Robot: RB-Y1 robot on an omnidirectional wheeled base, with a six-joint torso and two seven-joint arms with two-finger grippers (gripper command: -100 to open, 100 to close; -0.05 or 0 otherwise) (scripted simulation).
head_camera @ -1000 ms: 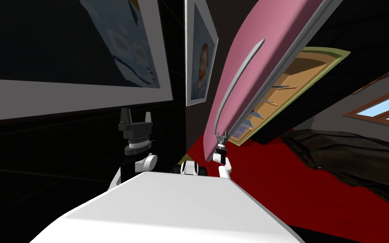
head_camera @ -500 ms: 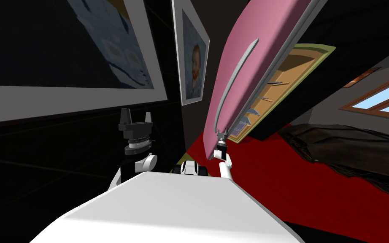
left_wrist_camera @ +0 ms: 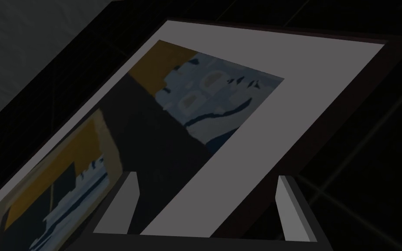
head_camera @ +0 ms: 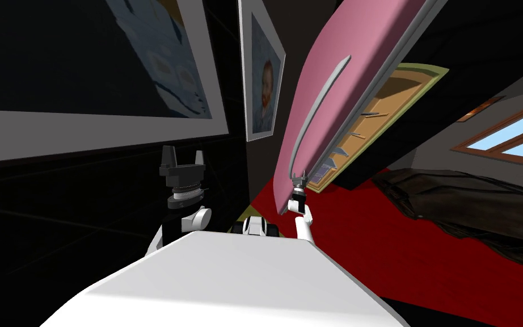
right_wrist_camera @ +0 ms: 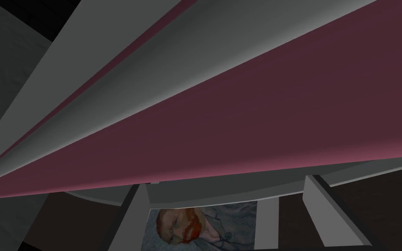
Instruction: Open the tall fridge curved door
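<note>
The left hand (head_camera: pixel 182 160) is hovering close in on the robot's left side, its fingers standing apart and gripping nothing. A little further out, the right hand (head_camera: pixel 299 178) is reaching up under the bottom corner of the pink curved fridge door (head_camera: pixel 340 68). Its fingers (right_wrist_camera: pixel 137 209) are spread and released, and the door's grey handle is lying at their tips; I cannot tell whether they are touching. The door is standing swung open, a long grey handle (head_camera: pixel 317 108) arching up its face. Behind it the fridge's tan shelved interior (head_camera: pixel 391 96) is showing above a red floor (head_camera: pixel 402 244). A framed portrait (head_camera: pixel 264 91) is hanging beyond, left of the door.
</note>
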